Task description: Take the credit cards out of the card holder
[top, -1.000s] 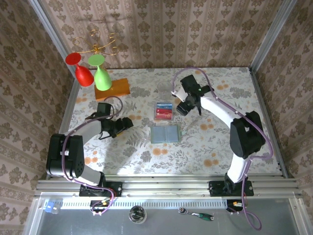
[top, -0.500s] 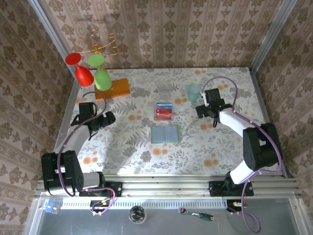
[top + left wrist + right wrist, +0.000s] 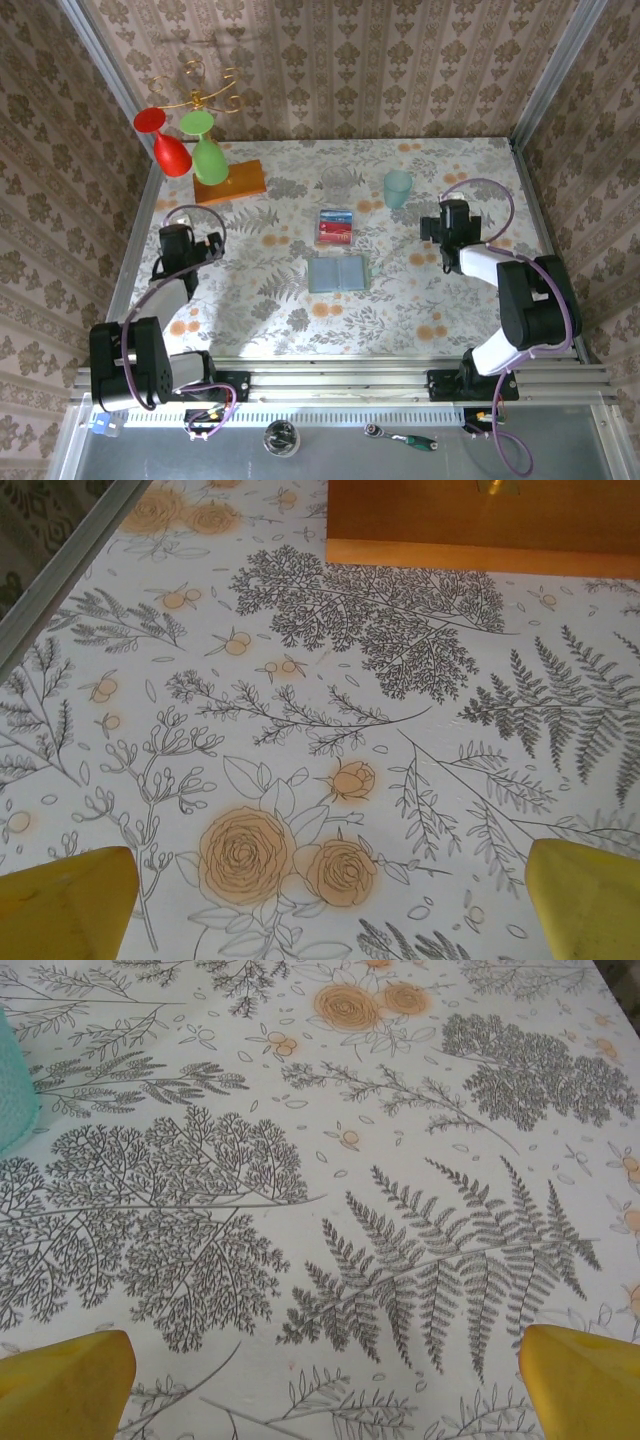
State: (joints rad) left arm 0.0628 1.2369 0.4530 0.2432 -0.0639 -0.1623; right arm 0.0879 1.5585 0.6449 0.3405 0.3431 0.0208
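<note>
Left hand (image 3: 322, 905) and right hand (image 3: 322, 1380) both stand apart, empty. The cards (image 3: 336, 227) lie stacked between the two hands, well apart from either, just beside the open card holder (image 3: 338, 273). A careless swing of the right hand could topple the cup (image 3: 398, 187) ahead to its left.

Table (image 3: 440, 310): floral cloth, grey ferns and orange roses.
Orange block (image 3: 238, 180): far left of the table, lying flat.
Green glass (image 3: 207, 155): at the block's left end.
Red glass (image 3: 165, 140): just left of the green one, beside the block.
Gold wire rack (image 3: 205, 88): standing on the block.
Teal cup (image 3: 398, 187): well right of the block, upright.
Ratchet (image 3: 400, 437): far from the block, on the tray below the table's near rail.
</note>
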